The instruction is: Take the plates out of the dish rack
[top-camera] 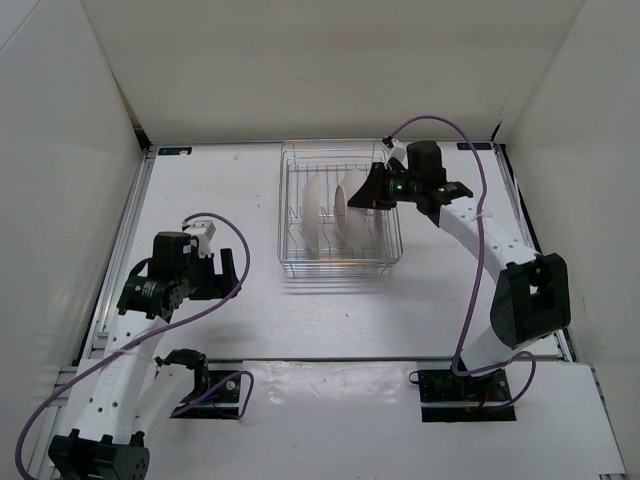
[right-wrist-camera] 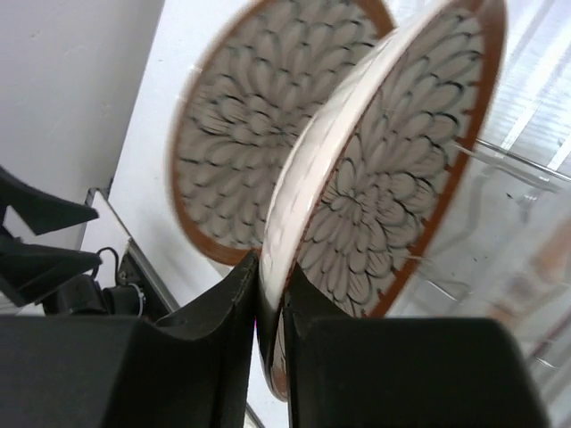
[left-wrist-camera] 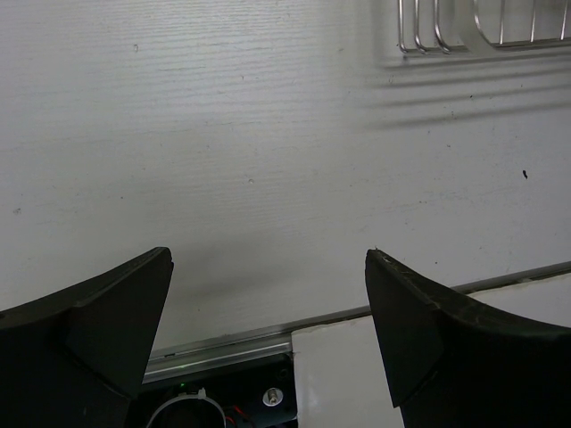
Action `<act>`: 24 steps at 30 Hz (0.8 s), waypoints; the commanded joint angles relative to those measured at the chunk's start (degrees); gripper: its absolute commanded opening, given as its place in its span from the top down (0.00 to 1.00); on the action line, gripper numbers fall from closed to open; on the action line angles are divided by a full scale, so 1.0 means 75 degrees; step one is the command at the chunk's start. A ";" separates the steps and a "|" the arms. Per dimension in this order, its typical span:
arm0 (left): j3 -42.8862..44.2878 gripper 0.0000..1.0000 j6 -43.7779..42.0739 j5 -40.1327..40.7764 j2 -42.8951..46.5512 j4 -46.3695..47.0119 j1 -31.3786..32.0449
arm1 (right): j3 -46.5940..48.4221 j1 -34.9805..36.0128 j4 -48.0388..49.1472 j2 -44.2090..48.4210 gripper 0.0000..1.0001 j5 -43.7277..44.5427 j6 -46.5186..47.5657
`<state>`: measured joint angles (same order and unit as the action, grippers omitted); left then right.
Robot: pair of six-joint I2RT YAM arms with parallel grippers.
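The silver wire dish rack point(top-camera: 284, 215) stands at the middle back of the table. At least three plates stand upright in it, showing white backs from above point(top-camera: 313, 208). In the right wrist view two faces have an orange-brown rim and a white petal pattern. My right gripper point(top-camera: 370, 196) is shut on the rim of the nearer plate point(right-wrist-camera: 393, 178), its fingers either side of the edge point(right-wrist-camera: 270, 276). Another plate point(right-wrist-camera: 236, 134) stands just behind it. My left gripper point(top-camera: 232, 270) is open and empty over bare table at the left point(left-wrist-camera: 268, 254).
White walls enclose the table on three sides. A corner of the rack point(left-wrist-camera: 446, 36) shows at the top right of the left wrist view. A metal rail point(left-wrist-camera: 232, 343) and a white board run along the near edge. Rack wires point(right-wrist-camera: 513, 165) lie beside the held plate.
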<state>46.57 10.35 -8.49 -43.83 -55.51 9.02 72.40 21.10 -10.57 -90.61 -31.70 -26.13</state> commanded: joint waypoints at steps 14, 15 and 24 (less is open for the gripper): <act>0.0260 0.00 -0.0032 -0.0028 0.0091 -0.0041 0.0005 | 0.2111 -0.0036 0.0671 0.0678 0.96 -0.0426 -0.0114; 0.0248 0.00 -0.0021 -0.0016 0.0079 -0.0017 0.0017 | 0.2135 -0.0036 0.0648 0.0725 0.96 -0.0390 -0.0125; 0.0213 0.00 -0.0021 -0.0028 0.0231 -0.0041 0.0017 | 0.1097 -0.0060 -0.0407 0.1252 0.68 0.0568 0.0496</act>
<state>46.57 10.35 -8.49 -43.38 -55.55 9.02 85.34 20.91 -10.28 -83.85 -31.48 -24.47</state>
